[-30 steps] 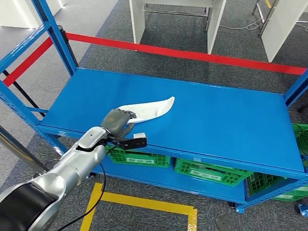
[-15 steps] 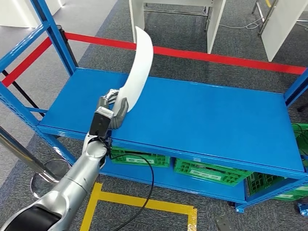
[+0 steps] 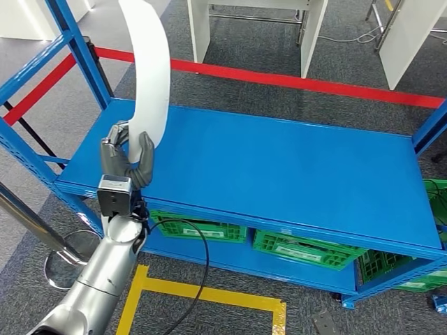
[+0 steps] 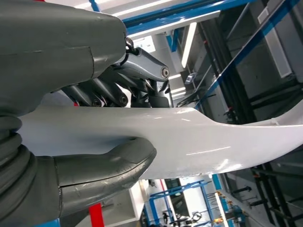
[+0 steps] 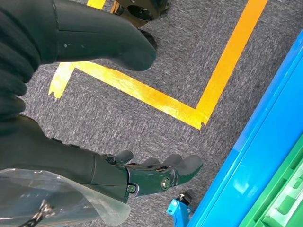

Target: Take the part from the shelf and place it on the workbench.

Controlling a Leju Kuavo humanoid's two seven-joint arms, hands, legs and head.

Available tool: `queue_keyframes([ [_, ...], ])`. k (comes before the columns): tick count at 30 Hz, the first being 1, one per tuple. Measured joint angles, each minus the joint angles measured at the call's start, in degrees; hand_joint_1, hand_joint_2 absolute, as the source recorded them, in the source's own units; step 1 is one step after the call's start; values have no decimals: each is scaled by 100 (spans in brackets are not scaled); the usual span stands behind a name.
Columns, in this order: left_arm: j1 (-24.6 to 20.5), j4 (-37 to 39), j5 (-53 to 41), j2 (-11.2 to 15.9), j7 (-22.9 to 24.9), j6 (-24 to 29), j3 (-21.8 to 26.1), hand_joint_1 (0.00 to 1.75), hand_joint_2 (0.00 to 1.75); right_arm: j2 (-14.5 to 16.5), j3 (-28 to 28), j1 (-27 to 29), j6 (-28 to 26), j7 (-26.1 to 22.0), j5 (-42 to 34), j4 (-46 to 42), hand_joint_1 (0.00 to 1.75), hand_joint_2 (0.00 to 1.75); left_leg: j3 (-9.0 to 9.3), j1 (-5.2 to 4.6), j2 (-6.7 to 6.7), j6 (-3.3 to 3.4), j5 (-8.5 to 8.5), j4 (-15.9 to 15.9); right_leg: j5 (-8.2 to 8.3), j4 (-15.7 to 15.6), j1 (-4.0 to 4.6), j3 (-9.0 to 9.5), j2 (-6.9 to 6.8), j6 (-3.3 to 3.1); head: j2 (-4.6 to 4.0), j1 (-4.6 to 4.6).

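The part is a long curved white blade-shaped panel. My left hand grips its lower end above the front left corner of the blue shelf, and the panel stands nearly upright, rising past the top of the head view. Up close, the thumb presses one face of the white panel and the darker fingers close on the other. My right hand hangs over the grey carpet with thumb and fingers apart, holding nothing.
Green crates sit on the lower shelf level. Blue uprights frame the shelf's left side. A red barrier tape runs behind it, with white table legs beyond. Yellow floor tape marks the carpet in front.
My left hand has lifted the white panel off the shelf top, swung it from lying flat to standing upright, and drawn it left toward the shelf's front corner.
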Motion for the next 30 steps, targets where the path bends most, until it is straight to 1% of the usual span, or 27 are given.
queue_keyframes([
  [12,85,-225,-11,36,-1,14,0,175,175,0,1,-2,39,-9,0,0,0,175,0,-1,0,0,0,2,1,-1,0,-1,0,1,0,-1],
  [15,121,-267,-14,50,-2,71,-1,175,175,0,-1,-2,53,39,-14,0,0,175,-3,-12,0,2,-2,15,9,-6,-12,-2,0,8,0,-2],
  [19,205,-376,148,64,17,76,-10,175,175,0,-2,13,-158,512,13,0,0,175,-17,-23,-1,12,-8,38,16,-6,-25,-7,-1,23,0,-3],
  [21,219,-416,242,66,30,57,-19,175,175,0,-8,39,-188,746,26,0,0,175,-30,-30,-1,33,-13,54,24,-10,-32,-11,0,42,0,-3],
  [22,222,-433,280,68,45,44,-26,175,175,0,-19,59,-199,861,27,0,0,175,-36,-36,0,49,-13,59,32,-17,-37,-11,1,57,0,-3],
  [24,225,-464,374,71,95,-2,-50,175,175,-5,-46,100,-247,1127,49,0,0,175,-16,-22,7,109,28,-8,32,-36,-42,-13,-1,95,0,-3],
  [25,225,-476,422,71,116,-30,-65,175,175,-15,-57,117,-285,1273,68,0,0,175,6,-6,15,143,61,-66,-9,6,-39,-45,-9,109,0,0],
  [26,226,-485,471,70,126,-55,-82,175,175,-25,-62,128,-327,1430,90,0,0,175,26,12,25,174,95,-123,-107,166,-33,-135,-17,117,0,8],
  [27,234,-488,517,69,127,-72,-96,175,175,-35,-66,136,-370,1587,108,0,0,175,39,24,37,193,118,-158,-248,449,-32,-290,-26,119,0,17],
  [28,249,-488,556,70,122,-78,-104,175,175,-45,-74,142,-414,1733,120,0,0,175,36,21,46,202,124,-166,-403,832,-27,-494,-35,122,0,22],
  [29,272,-488,596,71,116,-71,-109,175,175,-54,-85,154,-461,1879,128,0,0,175,30,18,53,204,124,-165,-520,1208,-28,-702,-37,129,0,27],
  [30,299,-488,626,72,109,-55,-109,175,175,-67,-97,172,-507,2004,136,0,0,175,30,14,57,201,118,-162,-544,1446,-29,-849,-40,137,0,26],
])
